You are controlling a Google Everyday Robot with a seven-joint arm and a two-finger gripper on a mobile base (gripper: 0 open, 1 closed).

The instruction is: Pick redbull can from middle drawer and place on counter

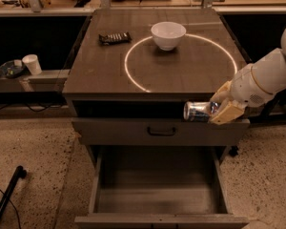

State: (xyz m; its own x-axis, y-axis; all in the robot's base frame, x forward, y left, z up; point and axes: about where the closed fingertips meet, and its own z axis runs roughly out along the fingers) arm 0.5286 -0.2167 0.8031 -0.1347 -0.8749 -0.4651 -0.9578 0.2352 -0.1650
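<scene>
Cans: one redbull can [197,111], lying on its side in the air, its shiny end turned to the left.
Hand: the gripper [214,109] is clamped around the right part of the can, one tan finger above it and one below; the white arm [262,80] comes in from the right edge.
Place of the can: in front of the dark gap under the front edge of the counter [100,70], toward the right side, just above the drawer front with the black handle [161,131]. It touches neither of them, as far as can be seen.
Drawers: two. The middle drawer [157,194] is pulled out far, and its plain grey inside is bare.
On the counter: one white bowl [168,35] on the far arc of the white circle [128,70], and one dark snack wrapper [114,37] left of the circle.
Room: speckled beige floor [33,147]; a low shelf at the left with one white cup [32,64].
Free room: the near half of the circle is bare, and so is the right front corner of the counter, close to the gripper.
</scene>
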